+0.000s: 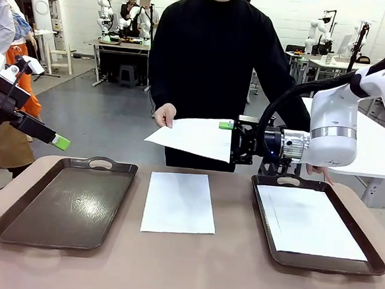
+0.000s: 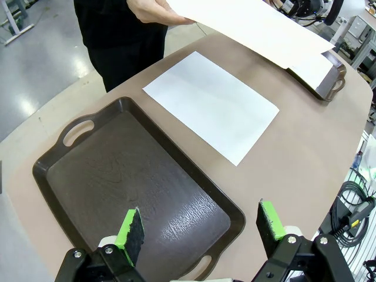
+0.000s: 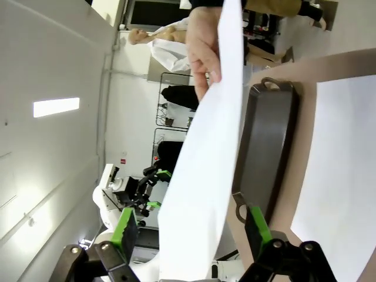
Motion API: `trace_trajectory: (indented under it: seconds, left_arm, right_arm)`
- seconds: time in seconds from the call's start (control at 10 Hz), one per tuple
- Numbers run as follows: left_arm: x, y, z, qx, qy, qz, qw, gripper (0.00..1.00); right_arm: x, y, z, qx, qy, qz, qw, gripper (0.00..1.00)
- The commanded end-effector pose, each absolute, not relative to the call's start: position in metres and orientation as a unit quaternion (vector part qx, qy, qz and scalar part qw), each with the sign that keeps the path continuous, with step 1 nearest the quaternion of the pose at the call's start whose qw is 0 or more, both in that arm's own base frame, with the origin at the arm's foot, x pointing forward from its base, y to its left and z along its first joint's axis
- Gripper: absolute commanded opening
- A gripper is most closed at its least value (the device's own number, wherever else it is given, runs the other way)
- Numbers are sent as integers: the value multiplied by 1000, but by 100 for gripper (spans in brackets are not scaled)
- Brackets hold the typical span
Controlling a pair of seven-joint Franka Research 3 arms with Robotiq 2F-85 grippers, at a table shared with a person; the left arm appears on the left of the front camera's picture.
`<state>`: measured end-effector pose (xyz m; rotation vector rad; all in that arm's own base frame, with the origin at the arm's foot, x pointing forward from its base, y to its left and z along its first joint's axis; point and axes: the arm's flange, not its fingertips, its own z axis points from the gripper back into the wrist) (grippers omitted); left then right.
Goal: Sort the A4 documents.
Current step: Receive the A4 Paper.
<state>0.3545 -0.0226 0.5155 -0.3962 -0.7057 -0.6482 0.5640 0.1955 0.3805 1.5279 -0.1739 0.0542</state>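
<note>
A person's hand (image 1: 165, 115) holds one white A4 document (image 1: 193, 136) in the air over the table's far edge. My right gripper (image 1: 229, 142) stands open around that sheet's right edge. In the right wrist view the sheet (image 3: 205, 176) runs between the green pads (image 3: 126, 226), which stand apart from it. A second document (image 1: 178, 202) lies flat on the table between the trays. A third document (image 1: 309, 222) lies in the right tray (image 1: 322, 186). My left gripper (image 2: 201, 226) hangs open above the left tray (image 2: 135, 176), holding nothing.
The left dark brown tray (image 1: 63, 201) has nothing in it. The person stands at the far edge, with the other hand (image 1: 319, 170) behind my right arm. The round-cornered table (image 1: 170, 268) is bare along its near side.
</note>
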Motion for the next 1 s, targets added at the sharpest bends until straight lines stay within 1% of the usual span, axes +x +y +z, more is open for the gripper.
trace_trajectory:
  seconds: [0.0,0.1,0.2,0.3,0.4,0.5,0.6,0.7,0.8,0.9]
  left_arm:
    - [355,-20,514,-196,-339,-314,865,100]
    - [355,-20,514,-196,-339,-314,865,100]
    - [355,-20,514,-196,-339,-314,865,100]
    - [355,-20,514,-196,-339,-314,865,100]
    - [355,-20,514,-196,-339,-314,865,100]
    - [355,-20,514,-196,-339,-314,865,100]
    - [355,-20,514,-196,-339,-314,865,100]
    - [355,-20,514,-196,-339,-314,865,100]
    - [355,-20,514,-196,-339,-314,865,100]
    - [355,-20,514,-196,-339,-314,865,100]
  right_arm:
    - [568,200,371,707,-82,25,702,80]
    - [569,200,371,704,-86,26,704,74]
    - [569,200,371,701,-88,28,707,62]
    - [569,200,371,700,-87,26,709,56]
    - [570,199,371,697,-87,23,712,44]
    - [571,199,371,690,-92,26,717,38]
    - [573,197,370,685,-94,25,722,26]
    - [574,196,367,687,-91,19,721,20]
    - [574,196,366,686,-89,18,722,8]
    - [574,196,366,686,-90,19,722,2]
